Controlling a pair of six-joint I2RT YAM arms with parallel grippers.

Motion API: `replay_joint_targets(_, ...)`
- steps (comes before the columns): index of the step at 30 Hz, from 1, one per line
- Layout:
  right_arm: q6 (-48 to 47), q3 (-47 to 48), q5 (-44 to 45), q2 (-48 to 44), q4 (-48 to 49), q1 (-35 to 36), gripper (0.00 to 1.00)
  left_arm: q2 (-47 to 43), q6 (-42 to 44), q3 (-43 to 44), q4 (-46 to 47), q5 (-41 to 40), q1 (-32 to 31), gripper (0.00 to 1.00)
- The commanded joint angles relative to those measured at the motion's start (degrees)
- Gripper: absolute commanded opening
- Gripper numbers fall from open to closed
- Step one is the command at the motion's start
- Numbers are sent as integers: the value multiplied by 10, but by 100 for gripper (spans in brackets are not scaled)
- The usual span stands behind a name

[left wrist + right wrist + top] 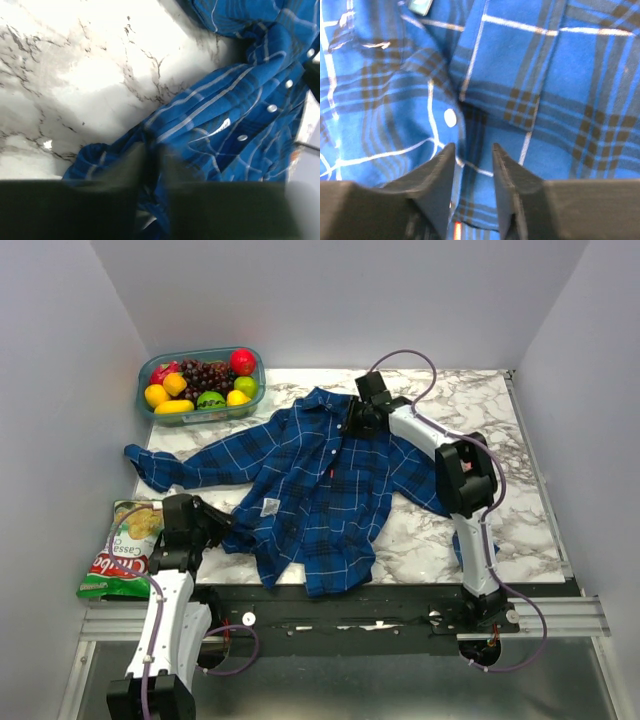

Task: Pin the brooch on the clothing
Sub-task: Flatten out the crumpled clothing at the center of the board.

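Observation:
The clothing (320,480), a blue plaid shirt, lies spread on the marble table (480,430). A tiny red brooch (328,472) sits on its front near the button strip. In the right wrist view it is a red sliver (456,231) low between my fingers. My right gripper (352,425) hovers over the shirt just below the collar. Its jaws (471,150) are open over the placket, beside a white button (450,118). My left gripper (222,523) is at the shirt's lower left hem. Its fingers (152,155) are slightly open over a bunched fold of the clothing (240,110).
A clear tub of fruit (200,385) stands at the back left. A snack bag (125,550) lies at the table's near left edge. The shirt's left sleeve (170,465) stretches toward the left. White walls close in three sides.

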Motion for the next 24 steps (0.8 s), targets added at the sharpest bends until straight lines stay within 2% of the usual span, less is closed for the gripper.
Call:
replay_joint_targets(1, -28, -38, -33, -72, 39, 2, 55, 3, 52, 60, -14, -21, 4, 58)
replay_joint_targets(2, -34, -51, -33, -82, 50, 2, 59, 4, 65, 73, -15, -33, 3, 69)
replay_joint_targets(4, -43, -82, -31, -114, 58, 2, 69, 13, 87, 116, -17, -47, -2, 79)
replay_joint_targets(5, -54, -92, -31, -124, 61, 2, 70, 18, 114, 131, -18, -63, -6, 84)
replay_joint_targets(9, -70, -139, -37, -175, 65, 2, 73, 54, 163, 193, -17, -93, -44, 87)
replay_joint_targets(10, -71, -156, -48, -182, 66, 2, 73, 66, 166, 208, -16, -98, -78, 87)
replay_joint_targets(12, -68, -179, -57, -204, 74, 3, 73, 101, 169, 218, -7, -121, -123, 83)
replay_joint_targets(13, -67, -203, -62, -212, 78, 5, 72, 112, 169, 221, -3, -130, -183, 81)
replay_joint_targets(15, -63, -223, -62, -232, 88, 8, 72, 147, 168, 219, 13, -145, -234, 75)
replay_joint_targets(17, -61, -251, -63, -245, 93, 13, 71, 174, 168, 220, 20, -146, -277, 64)
replay_joint_targets(19, -59, -270, -59, -263, 95, 17, 71, 206, 178, 220, 36, -131, -293, 56)
replay_joint_targets(20, -56, -290, -59, -271, 98, 16, 71, 217, 182, 223, 37, -131, -301, 48)
replay_joint_targets(24, -50, -329, -58, -300, 110, 17, 71, 265, 204, 224, 39, -129, -321, 31)
